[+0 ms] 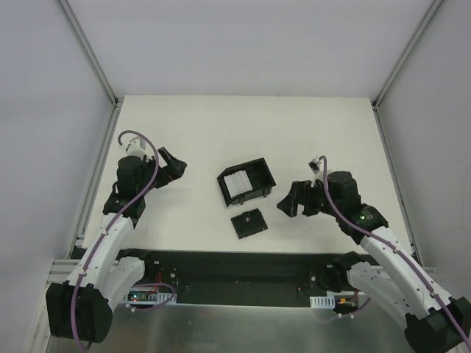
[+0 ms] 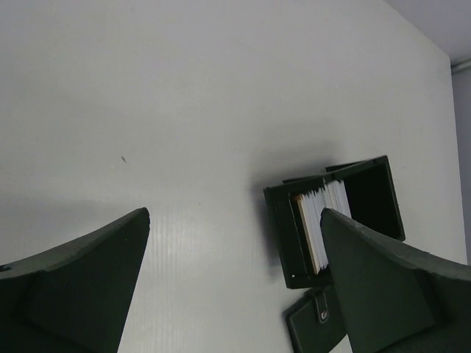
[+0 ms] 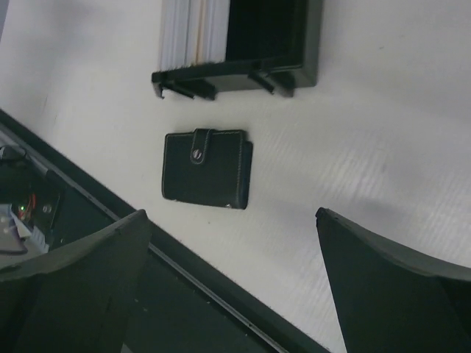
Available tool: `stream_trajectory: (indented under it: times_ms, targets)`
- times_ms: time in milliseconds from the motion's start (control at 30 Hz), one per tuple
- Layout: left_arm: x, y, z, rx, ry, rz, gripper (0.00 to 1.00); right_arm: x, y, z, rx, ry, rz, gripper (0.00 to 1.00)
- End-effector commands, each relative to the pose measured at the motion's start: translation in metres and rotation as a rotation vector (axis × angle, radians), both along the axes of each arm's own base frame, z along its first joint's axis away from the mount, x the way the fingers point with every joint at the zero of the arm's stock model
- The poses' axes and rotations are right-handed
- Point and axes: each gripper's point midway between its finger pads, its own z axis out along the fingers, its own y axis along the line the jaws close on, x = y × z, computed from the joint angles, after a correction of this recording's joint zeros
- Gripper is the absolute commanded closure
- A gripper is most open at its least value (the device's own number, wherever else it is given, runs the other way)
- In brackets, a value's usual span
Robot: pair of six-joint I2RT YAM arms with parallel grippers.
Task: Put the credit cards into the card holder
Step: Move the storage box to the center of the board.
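**Both Arms Empty, Wallet Shut, Cards in the Box**

The cards (image 1: pixel 235 184) stand on edge in the box (image 1: pixel 268 171) at the middle of the desk (image 1: pixel 243 125), packed against the wall that faces the left edge. The wallet (image 1: pixel 249 223) lies flat just beside the box, on the side toward the near edge. It is closed, with its tab folded over the front. The left gripper (image 1: pixel 174 168) hovers near the left edge, well apart from the box, jaws spread wide and holding nothing. The right gripper (image 1: pixel 287 198) hangs between the box and the right edge, nearer the work, also spread and empty.

Nothing of the task looks done, and several things could go wrong from here:

- The cards are thin and pressed together, so a pinch may lift several at once, or slip off and fan them out.
- The box looks light. A finger pushing down beside the stack could slide or tip it.
- The wallet must be opened first. Prising at the tab with one arm could skid it toward the near edge and the dark rail beyond.
- Box and wallet sit close together, so both arms converge on one small spot and could knock each other.
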Motion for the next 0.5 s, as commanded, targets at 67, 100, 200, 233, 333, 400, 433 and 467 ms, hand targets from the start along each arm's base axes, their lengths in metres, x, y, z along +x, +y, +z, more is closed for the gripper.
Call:
stream_trajectory:
  times_ms: [67, 100, 200, 233, 333, 400, 433, 467]
  targets:
    - [-0.035, -0.049, -0.047, -0.035, 0.158, -0.208, 0.01, -0.027, 0.032, -0.012, 0.009, 0.073, 0.068, 0.03]
    - [-0.038, -0.055, -0.051, -0.023, 0.168, -0.221, 0.01, -0.028, 0.04, -0.015, 0.014, 0.071, 0.086, 0.03]
    - [-0.044, -0.067, -0.065, -0.002, 0.212, -0.236, 0.01, -0.028, 0.06, -0.026, -0.006, 0.097, 0.127, 0.03]
    - [-0.043, -0.069, -0.069, -0.005, 0.231, -0.232, 0.01, -0.025, 0.071, -0.023, -0.005, 0.091, 0.149, 0.03]
    - [-0.041, -0.066, -0.078, 0.014, 0.258, -0.211, 0.01, -0.015, 0.093, -0.023, -0.035, 0.086, 0.15, 0.03]
    - [-0.039, -0.061, -0.08, 0.031, 0.258, -0.191, 0.01, -0.01, 0.107, -0.025, -0.037, 0.081, 0.161, 0.03]
    - [-0.038, -0.059, -0.08, 0.037, 0.254, -0.179, 0.01, -0.007, 0.114, -0.025, -0.035, 0.079, 0.157, 0.03]
    - [-0.038, -0.057, -0.082, 0.046, 0.255, -0.168, 0.01, -0.006, 0.121, -0.029, -0.035, 0.088, 0.162, 0.02]
